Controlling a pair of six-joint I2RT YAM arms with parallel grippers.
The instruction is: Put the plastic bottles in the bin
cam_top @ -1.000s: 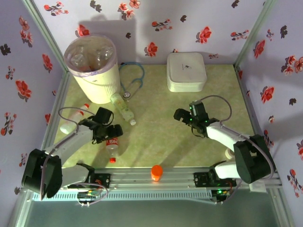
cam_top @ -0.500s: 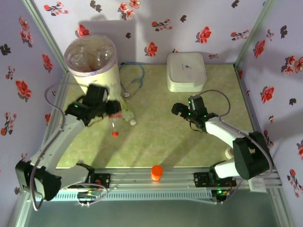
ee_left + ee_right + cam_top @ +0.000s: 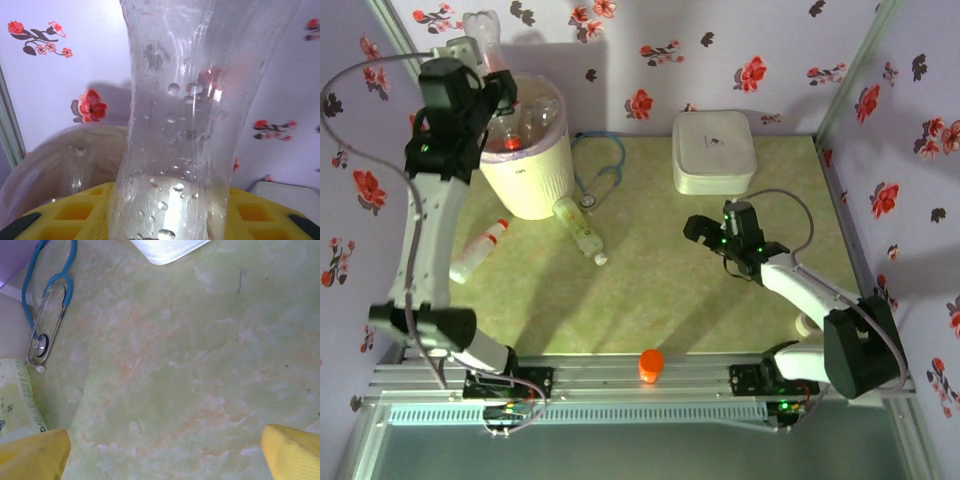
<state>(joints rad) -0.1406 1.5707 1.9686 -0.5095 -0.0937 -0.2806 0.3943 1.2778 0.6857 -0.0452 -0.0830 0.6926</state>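
Bottle [image 3: 170,125], clear, pinched in left gripper [image 3: 480,90] above bin [image 3: 535,180] at far-left corner of bench [image 3: 650,290]: drop-off step, next needing jaws parted squarely over the mouth; right gripper [image 3: 703,232] spread, empty, mid-bench; two loose bottles [image 3: 478,250] lying near bin.

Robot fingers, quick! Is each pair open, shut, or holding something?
Left fingers: shut on a clear plastic bottle.
Right fingers: open, holding nothing.
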